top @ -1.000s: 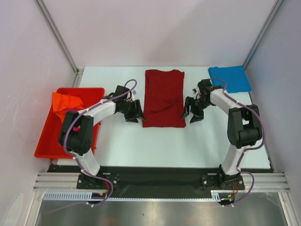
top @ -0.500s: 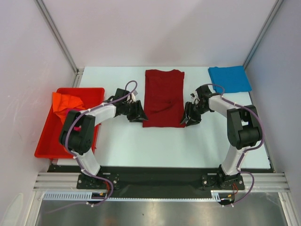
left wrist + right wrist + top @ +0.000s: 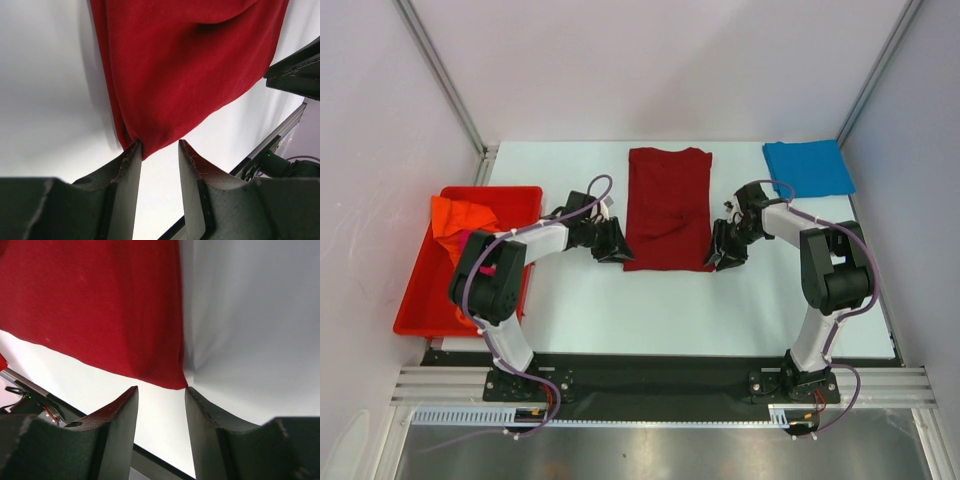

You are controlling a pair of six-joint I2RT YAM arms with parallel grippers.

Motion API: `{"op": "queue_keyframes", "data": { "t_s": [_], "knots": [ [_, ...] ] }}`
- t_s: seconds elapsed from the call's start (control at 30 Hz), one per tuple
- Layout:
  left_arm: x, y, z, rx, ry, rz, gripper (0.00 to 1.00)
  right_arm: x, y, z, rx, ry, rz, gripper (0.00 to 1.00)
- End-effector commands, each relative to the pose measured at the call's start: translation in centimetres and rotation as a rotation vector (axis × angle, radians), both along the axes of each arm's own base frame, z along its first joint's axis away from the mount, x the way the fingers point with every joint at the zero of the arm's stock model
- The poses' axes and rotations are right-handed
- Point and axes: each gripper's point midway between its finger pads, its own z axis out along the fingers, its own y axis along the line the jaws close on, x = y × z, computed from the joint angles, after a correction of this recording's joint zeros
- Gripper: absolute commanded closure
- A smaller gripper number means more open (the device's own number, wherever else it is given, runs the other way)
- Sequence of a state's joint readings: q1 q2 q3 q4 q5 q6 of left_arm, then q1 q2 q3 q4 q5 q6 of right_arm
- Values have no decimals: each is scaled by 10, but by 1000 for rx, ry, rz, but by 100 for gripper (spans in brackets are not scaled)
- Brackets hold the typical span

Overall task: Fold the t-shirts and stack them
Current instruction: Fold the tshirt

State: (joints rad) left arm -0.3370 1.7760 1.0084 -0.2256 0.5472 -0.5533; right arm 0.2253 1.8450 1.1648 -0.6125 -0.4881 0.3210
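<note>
While both gape apart, the left pincer (image 3: 159, 145) and the right pincer (image 3: 161, 390) sit at the dark red t-shirt (image 3: 668, 205) — 1 at each near corner.

The left arm (image 3: 532, 241) rises from its base at the near edge, bends at the elbow and stretches rightward. The left end effector (image 3: 616, 246) sits low over the counter (image 3: 650, 310), fingers parted (a clear gap in the wrist view). The right arm (image 3: 788, 219) mirrors it, reaching leftward, and the right end effector (image 3: 722, 252) also sits low, fingers spread, well apart from the left one.
</note>
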Motion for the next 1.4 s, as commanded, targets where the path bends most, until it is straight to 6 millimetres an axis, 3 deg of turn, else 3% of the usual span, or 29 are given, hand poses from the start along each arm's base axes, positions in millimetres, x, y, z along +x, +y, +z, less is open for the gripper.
{"op": "queue_keyframes", "data": {
  "t_s": [0.0, 0.17, 0.33, 0.43, 0.47, 0.57, 0.6, 0.63, 0.73, 0.97, 1.07, 1.13, 1.17, 1.2, 1.23, 1.27, 1.3, 1.37],
  "knots": [
    [1, -5, 4, -42, -5, -10, 60, 0, -5, 1, -33, -9, 19, 51],
    [-1, -8, 3, -58, 8, -12, 60, -6, -6, -2, -27, -2, 21, 49],
    [-5, -8, -1, -52, 17, -13, 63, 0, 5, -5, 20, -2, 20, 54],
    [-7, -7, -4, -50, 30, -13, 69, 0, 5, -10, 24, 9, 14, 68],
    [-8, -7, -6, -49, 38, -9, 71, 1, 5, -9, 25, 5, 14, 79],
    [-12, -7, -9, -52, 51, -6, 84, -3, 3, -7, 18, 9, 17, 97],
    [-14, -7, -10, -51, 55, -6, 96, -5, 2, -7, 12, 11, 17, 100],
    [-15, -7, -10, -47, 54, -5, 100, -7, -1, -8, -3, 15, 18, 100],
    [-29, -7, -12, -31, 75, -12, 100, -17, -7, -1, -30, 25, 20, 100],
    [-83, -8, -22, 16, 124, -38, 100, -65, -15, 6, -30, 79, 13, 100],
    [-98, -11, -14, 0, 117, -46, 100, -95, -17, -2, -27, 129, 14, 100],
    [-101, -9, -13, 17, 113, -47, 99, -103, -16, -1, -33, 136, 21, 100],
    [-103, -5, -13, 40, 111, -54, 94, -103, -13, 4, -24, 118, 32, 100],
    [-101, -3, -8, 53, 91, -55, 80, -103, -11, 6, -27, 117, 43, 96],
    [-94, 4, -8, 103, 59, -37, 74, -93, -14, 11, -65, 88, 32, 86],
    [-89, 7, 0, 133, 29, -51, 67, -93, -19, 12, -102, 106, 23, 68],
    [-82, 9, 6, 155, 0, -47, 57, -89, -23, 14, -131, 99, 19, 61],
    [-64, 10, 26, 185, -80, -45, 48, -64, -29, 29, -181, 27, 9, 47]
  ]
}}
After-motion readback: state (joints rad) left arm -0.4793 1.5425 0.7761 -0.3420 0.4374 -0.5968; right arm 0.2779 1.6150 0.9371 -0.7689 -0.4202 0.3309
